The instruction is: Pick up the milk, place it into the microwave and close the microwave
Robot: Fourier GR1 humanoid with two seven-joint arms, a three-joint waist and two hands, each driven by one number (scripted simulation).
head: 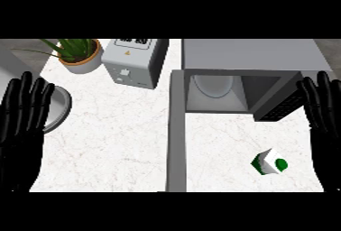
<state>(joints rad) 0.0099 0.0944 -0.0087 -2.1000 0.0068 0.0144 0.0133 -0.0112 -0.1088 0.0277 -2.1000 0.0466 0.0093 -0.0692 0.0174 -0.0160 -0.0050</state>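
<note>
The milk, a small white carton with green sides and a green cap, stands on the white counter in front of the microwave, toward the right. The microwave is grey and sits at the back right; its cavity is open, with a white turntable plate inside. Its door swings out toward me as a long grey bar left of the milk. My right hand is open at the right edge, fingers up, just right of the milk. My left hand is open at the left edge, far from it.
A grey toaster stands at the back centre, left of the microwave. A potted green plant is at the back left. A round grey bowl or sink rim shows beside my left hand.
</note>
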